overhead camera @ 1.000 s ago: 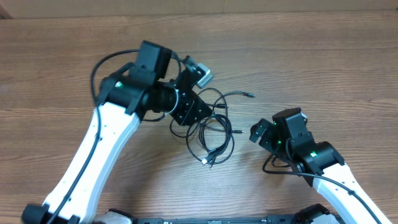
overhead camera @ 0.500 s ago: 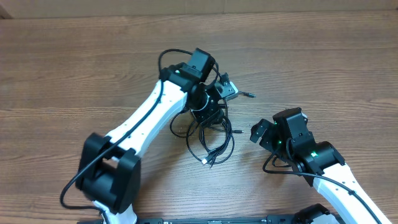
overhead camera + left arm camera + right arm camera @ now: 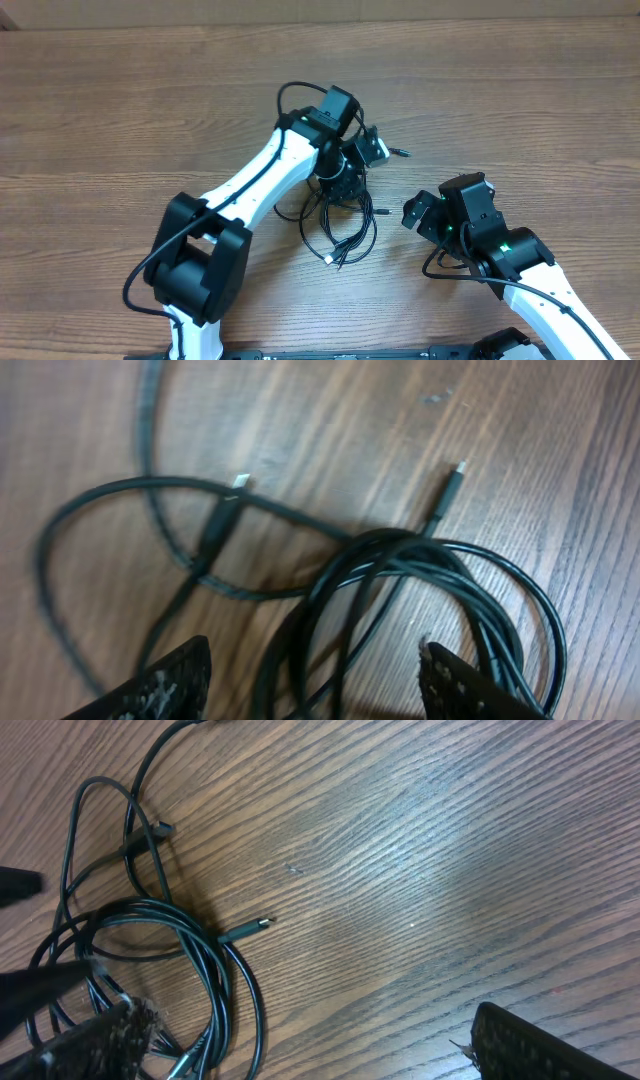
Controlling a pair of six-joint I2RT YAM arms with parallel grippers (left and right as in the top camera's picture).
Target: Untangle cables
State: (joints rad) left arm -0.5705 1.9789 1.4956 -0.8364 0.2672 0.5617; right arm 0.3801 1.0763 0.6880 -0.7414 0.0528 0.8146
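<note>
Overhead: cables (image 3: 345,243) in a loose tangle at centre of frame, on wood table (image 3: 520,90), w/ one thin end trailing off to the upper right of the heap. Directly over top of tangle: left gripper (image 3: 338,190), pointing down. Jaws hidden under own wrist in this view, so spread vs. closed not readable here. At centre right: right gripper (image 3: 412,214), near the cables but apart from them.

Left wrist view fills that gap: fingers (image 3: 165,685) spread wide at bottom left & bottom right, several coiled strands running between, nothing pinched. Plug ends, mere specks overhead, clear here: silver-tipped plug (image 3: 240,482) at upper centre-left, smaller plug (image 3: 455,468) at upper right, both lying on the wood.

Right wrist view: fingers (image 3: 530,1045) wide apart at the bottom corners, bare wood between. Coil along left side of frame, w/ one slim plug (image 3: 250,928) poking out toward centre. Contact btw. bottom-left finger and nearest strands: cannot tell, too blurred.
</note>
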